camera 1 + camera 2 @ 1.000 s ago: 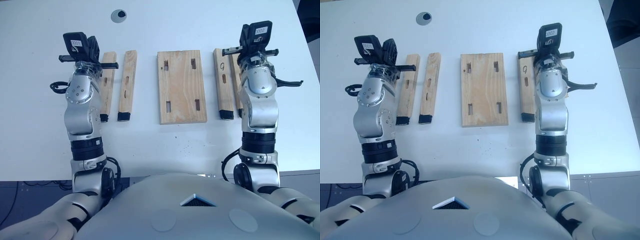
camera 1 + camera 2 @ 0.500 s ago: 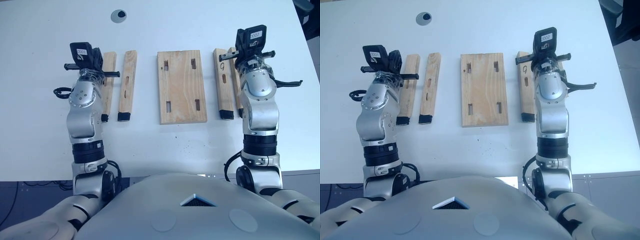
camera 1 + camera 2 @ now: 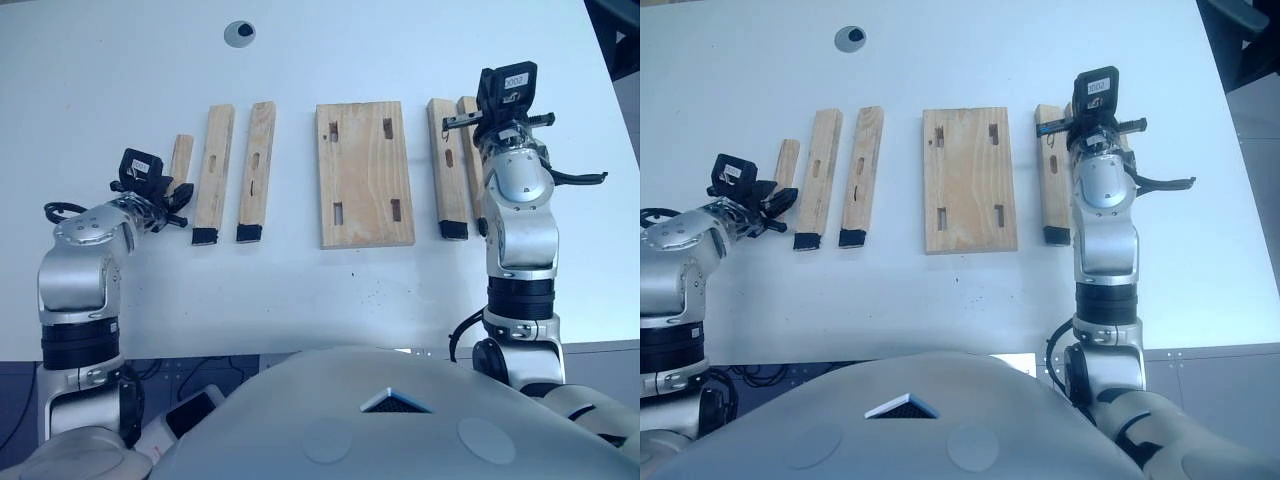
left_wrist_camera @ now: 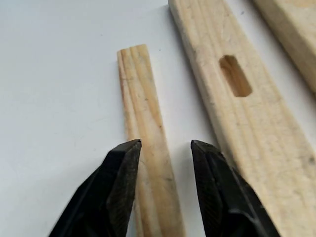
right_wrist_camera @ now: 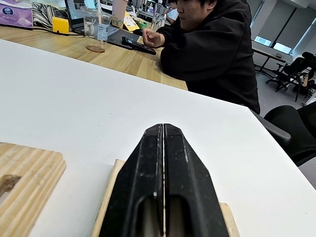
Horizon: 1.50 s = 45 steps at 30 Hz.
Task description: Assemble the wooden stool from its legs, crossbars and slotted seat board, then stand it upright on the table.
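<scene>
The slotted seat board (image 3: 364, 172) lies flat mid-table. Left of it lie two slotted legs (image 3: 213, 172) (image 3: 256, 170) and, outermost, a short crossbar (image 3: 180, 162). My left gripper (image 4: 165, 143) is open and low over the crossbar's (image 4: 142, 106) near end, one finger on each side of it; whether the fingers touch it I cannot tell. The neighbouring leg (image 4: 237, 94) lies just beside. Right of the board lie two more legs (image 3: 446, 165) (image 3: 468, 130), the outer one partly hidden by my right arm. My right gripper (image 5: 163, 127) is shut on nothing above their far ends.
The white table (image 3: 320, 280) has bare room in front of the parts and behind them. A small black round fitting (image 3: 238, 32) sits near the far edge. The table's right edge runs close to my right arm.
My left arm has swung out to the left and down, uncovering the short crossbar and bringing its open fingers astride it. The right arm has barely shifted.
</scene>
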Tool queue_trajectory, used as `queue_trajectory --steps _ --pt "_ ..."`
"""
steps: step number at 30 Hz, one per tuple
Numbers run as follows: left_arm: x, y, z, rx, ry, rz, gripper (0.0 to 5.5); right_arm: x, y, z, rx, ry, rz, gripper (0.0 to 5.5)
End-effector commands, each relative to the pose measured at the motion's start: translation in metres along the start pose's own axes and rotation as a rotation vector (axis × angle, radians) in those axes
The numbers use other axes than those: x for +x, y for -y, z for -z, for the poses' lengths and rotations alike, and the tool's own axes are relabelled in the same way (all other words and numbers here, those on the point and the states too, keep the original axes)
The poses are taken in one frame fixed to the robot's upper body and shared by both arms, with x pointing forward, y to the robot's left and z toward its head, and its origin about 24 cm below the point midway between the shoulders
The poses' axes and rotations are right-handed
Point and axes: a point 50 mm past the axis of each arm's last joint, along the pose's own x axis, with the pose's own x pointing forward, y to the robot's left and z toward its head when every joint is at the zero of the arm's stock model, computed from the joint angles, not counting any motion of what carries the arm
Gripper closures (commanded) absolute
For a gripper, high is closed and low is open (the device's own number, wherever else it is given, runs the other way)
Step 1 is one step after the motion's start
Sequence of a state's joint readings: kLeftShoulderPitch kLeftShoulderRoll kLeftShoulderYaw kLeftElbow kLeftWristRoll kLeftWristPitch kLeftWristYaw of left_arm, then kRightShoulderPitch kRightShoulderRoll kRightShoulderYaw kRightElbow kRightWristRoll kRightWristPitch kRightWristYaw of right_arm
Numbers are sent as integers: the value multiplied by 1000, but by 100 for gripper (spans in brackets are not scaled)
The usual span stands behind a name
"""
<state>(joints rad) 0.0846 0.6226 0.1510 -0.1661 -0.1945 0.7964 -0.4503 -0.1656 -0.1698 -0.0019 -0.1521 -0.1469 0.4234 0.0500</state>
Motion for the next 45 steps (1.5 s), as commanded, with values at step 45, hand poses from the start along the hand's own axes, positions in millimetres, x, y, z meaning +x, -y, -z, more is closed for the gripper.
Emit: queue_trajectory --steps 45 --pt "-21 -35 52 -73 116 56 308 4 0 3 -20 -5 -21 550"
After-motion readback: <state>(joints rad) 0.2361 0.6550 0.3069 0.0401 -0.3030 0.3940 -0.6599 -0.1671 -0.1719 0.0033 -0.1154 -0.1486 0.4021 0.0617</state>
